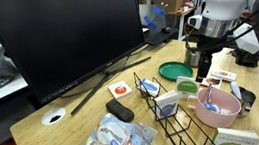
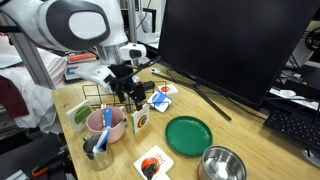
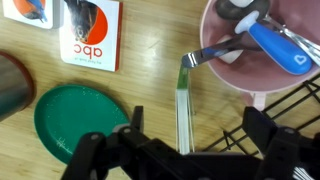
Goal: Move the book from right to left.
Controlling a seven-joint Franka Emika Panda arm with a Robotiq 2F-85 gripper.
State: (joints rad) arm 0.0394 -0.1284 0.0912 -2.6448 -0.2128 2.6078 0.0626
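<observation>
A thin book (image 3: 183,100) stands upright on the wooden table and shows edge-on in the wrist view, with a green top and white pages. In an exterior view its orange and white cover (image 2: 140,120) shows just under the gripper. My gripper (image 3: 195,130) is open and is still above the book, not yet around it. The gripper also shows in both exterior views (image 1: 205,68) (image 2: 128,92), low over the table.
A green plate (image 3: 70,115) (image 2: 187,133) lies on one side. A pink bowl (image 3: 250,60) with utensils and a black wire rack (image 3: 275,135) are on the other. An "abc" book (image 3: 90,30) lies flat. A large monitor (image 1: 64,36), a metal bowl (image 2: 222,163) and a dark case (image 1: 119,110) are also on the table.
</observation>
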